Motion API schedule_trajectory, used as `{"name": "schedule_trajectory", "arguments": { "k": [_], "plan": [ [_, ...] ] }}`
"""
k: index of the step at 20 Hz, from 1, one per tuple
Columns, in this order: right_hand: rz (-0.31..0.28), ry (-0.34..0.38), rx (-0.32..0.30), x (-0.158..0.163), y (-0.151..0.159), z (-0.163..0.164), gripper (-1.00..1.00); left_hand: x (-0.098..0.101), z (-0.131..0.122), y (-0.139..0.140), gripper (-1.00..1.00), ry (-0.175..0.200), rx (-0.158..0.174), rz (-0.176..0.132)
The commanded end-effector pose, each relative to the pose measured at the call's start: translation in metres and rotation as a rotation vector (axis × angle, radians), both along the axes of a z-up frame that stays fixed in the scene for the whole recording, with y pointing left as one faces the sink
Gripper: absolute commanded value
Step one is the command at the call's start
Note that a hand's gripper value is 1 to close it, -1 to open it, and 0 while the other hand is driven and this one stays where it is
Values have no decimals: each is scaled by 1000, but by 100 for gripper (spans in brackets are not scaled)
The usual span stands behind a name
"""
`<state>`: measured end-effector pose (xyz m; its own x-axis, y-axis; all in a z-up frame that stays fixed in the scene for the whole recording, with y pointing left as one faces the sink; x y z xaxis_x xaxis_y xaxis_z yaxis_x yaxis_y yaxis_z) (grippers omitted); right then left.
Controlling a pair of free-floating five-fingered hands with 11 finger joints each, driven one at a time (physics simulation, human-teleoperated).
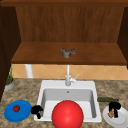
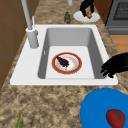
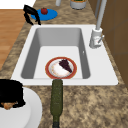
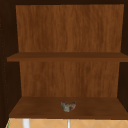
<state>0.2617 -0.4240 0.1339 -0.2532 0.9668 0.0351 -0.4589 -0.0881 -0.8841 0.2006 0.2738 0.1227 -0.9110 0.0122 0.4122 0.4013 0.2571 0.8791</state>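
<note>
Evidently the right hand (image 1: pixel 114 107) was mid-pickup, fingers curled round the brown food piece (image 1: pixel 111 114) on the white plate (image 1: pixel 123 118); lifting looked next. The left hand (image 1: pixel 36 110) hovered curled, holding nothing, beside the blue plate (image 1: pixel 12 115).

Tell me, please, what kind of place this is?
It looks like a simulated home kitchen: a white sink with a faucet is set into a speckled stone countertop, with wooden shelves above and plates of food beside it.
</note>
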Motion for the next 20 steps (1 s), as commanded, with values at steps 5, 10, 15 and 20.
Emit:
{"name": "schedule_trajectory", "arguments": {
  "k": [5,10,15,20],
  "plan": [
    [-67,1,-7,-11,35,53,100,0,0,0,0,0,0,0],
    [-88,2,-9,-17,51,88,100,0,0,0,0,0,0,0],
    [-86,2,-4,-24,70,124,100,0,0,0,0,0,0,0],
    [-85,1,18,-37,83,163,100,0,0,0,0,0,0,0]
  ]
}}
